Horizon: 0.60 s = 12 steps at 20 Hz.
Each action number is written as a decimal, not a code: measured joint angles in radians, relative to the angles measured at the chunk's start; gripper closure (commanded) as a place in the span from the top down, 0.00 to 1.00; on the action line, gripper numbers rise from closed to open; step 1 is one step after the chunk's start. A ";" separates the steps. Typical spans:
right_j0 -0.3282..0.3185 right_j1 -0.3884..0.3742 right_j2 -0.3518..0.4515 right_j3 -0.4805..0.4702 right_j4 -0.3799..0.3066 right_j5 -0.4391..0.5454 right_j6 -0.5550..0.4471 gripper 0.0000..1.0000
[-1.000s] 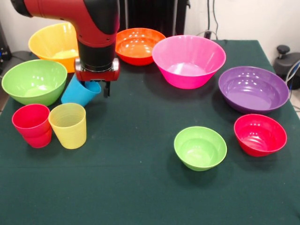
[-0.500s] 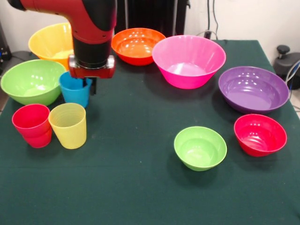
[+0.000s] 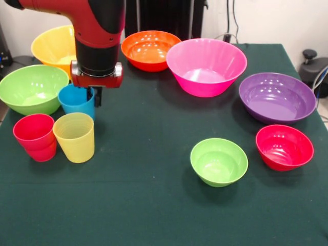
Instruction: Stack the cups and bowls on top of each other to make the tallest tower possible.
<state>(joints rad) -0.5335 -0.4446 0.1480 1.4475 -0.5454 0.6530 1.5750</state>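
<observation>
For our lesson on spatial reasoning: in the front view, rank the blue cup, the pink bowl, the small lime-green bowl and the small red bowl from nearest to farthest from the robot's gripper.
1. Blue cup: at the gripper itself, picture left.
2. Pink bowl: to the right, toward the table's back.
3. Small lime-green bowl: right of centre, toward the front.
4. Small red bowl: far right.

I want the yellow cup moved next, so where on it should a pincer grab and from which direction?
Grip the yellow cup by its rim wall from straight above, one finger inside and one outside. It stands upright with its mouth open. Probably take the side away from the red cup, which stands close beside it, and clear of the blue cup behind.
</observation>
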 measured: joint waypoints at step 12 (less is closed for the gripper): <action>0.020 0.000 0.000 0.000 0.072 0.120 0.000 0.00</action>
<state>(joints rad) -0.5138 -0.4448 0.1480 1.4475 -0.4738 0.7728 1.5750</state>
